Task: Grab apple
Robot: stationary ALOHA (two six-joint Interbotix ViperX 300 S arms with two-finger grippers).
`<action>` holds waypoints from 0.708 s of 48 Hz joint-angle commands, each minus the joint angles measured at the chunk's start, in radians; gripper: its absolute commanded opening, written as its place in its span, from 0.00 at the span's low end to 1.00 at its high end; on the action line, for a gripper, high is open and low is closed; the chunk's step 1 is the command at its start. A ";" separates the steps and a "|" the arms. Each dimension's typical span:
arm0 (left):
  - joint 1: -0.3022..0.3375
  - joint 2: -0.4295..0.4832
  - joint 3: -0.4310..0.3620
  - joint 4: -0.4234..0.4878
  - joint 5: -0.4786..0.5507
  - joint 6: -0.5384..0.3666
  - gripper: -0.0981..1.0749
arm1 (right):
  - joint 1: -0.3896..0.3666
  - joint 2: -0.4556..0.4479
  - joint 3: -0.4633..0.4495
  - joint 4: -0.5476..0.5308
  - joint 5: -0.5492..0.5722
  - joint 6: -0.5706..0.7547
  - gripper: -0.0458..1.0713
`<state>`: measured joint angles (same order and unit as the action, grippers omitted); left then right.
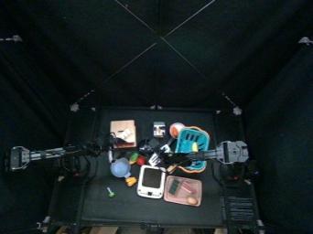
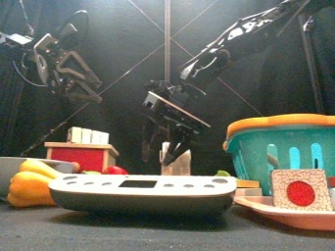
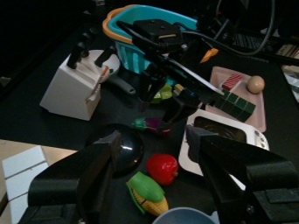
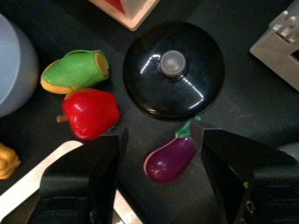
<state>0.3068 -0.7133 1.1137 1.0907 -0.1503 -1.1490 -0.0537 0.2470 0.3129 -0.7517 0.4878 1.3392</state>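
Nothing grasped yet: my right tool (image 4: pixel 158 149) hovers spread above the red apple (image 4: pixel 90 114) and eggplant (image 4: pixel 172 157); left tool (image 3: pixel 158 175) spread, idle. Descent and closing remain.

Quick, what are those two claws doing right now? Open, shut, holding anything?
Left gripper: open, holding nothing.
Right gripper: open, empty, hanging over the round black lid and the small purple eggplant.

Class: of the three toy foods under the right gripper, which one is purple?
The eggplant. It is purple with a green stem, lying beside the black lid; the apple is red, the third piece green and yellow.
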 commanded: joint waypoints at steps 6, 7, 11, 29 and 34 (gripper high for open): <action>-0.003 0.002 -0.011 0.003 -0.067 0.009 0.89 | 0.025 -0.127 0.009 -0.098 -0.035 -0.003 0.85; -0.003 0.002 -0.011 0.003 -0.074 0.011 0.89 | 0.031 -0.141 0.017 -0.117 -0.037 -0.003 0.85; -0.005 0.008 -0.008 0.009 -0.106 0.034 0.89 | 0.046 -0.198 0.071 -0.215 -0.058 0.000 0.85; -0.094 0.071 -0.043 -0.003 -0.114 0.137 0.89 | 0.044 -0.423 0.282 -0.425 -0.291 0.011 0.85; -0.109 0.126 -0.075 -0.017 -0.106 0.135 0.90 | 0.043 -0.483 0.336 -0.497 -0.301 0.008 0.85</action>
<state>0.2056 -0.6274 1.0907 1.0861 -0.2592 -1.0109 -0.0092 -0.1626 0.6259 -1.1965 0.1963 1.3499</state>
